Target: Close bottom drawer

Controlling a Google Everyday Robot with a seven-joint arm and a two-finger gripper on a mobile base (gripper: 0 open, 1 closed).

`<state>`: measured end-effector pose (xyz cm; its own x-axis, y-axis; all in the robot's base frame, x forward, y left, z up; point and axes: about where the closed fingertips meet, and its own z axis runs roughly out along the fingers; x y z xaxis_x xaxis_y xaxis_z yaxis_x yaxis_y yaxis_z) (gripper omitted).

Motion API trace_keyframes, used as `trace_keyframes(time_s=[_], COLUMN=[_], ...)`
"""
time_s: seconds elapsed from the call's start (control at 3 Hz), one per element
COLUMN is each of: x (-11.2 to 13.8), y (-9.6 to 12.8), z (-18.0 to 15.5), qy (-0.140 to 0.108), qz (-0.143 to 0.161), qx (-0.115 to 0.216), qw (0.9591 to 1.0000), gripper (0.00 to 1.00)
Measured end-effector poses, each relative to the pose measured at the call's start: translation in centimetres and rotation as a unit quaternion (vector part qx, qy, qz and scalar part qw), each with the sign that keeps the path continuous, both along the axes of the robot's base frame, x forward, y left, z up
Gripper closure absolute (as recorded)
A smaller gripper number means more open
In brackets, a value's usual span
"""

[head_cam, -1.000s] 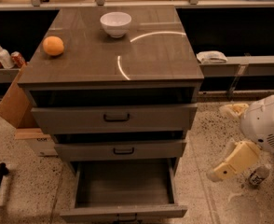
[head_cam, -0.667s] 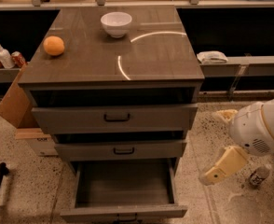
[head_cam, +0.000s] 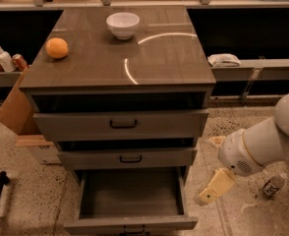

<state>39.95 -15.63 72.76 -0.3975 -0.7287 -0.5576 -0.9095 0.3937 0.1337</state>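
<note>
Camera view: since the earlier frames the arm has swung leftward and lower, bringing the gripper (head_cam: 207,194) close beside the right wall of the bottom drawer (head_cam: 130,195), not touching it; the gripper is open. The bottom drawer lies to the gripper's left, pulled out with its deep box exposed. Above and left of the gripper, the middle drawer (head_cam: 130,158) and top drawer (head_cam: 122,124) stand slightly out, and farther up the desk (head_cam: 159,68) carries a white bowl (head_cam: 123,24) and an orange (head_cam: 57,47), well apart.
</note>
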Motion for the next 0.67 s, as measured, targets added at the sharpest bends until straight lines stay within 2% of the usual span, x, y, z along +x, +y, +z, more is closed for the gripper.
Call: trace_keyframes(time_s=[0.33,0.67], x=[0.35,0.35], y=[1.59,1.59], z=[-4.98,-4.98], qy=[0.042,0.042], qz=[0.014,0.014], qx=[0.022,0.022], qw=[0.9988,0.9988], gripper=[0.00,0.00])
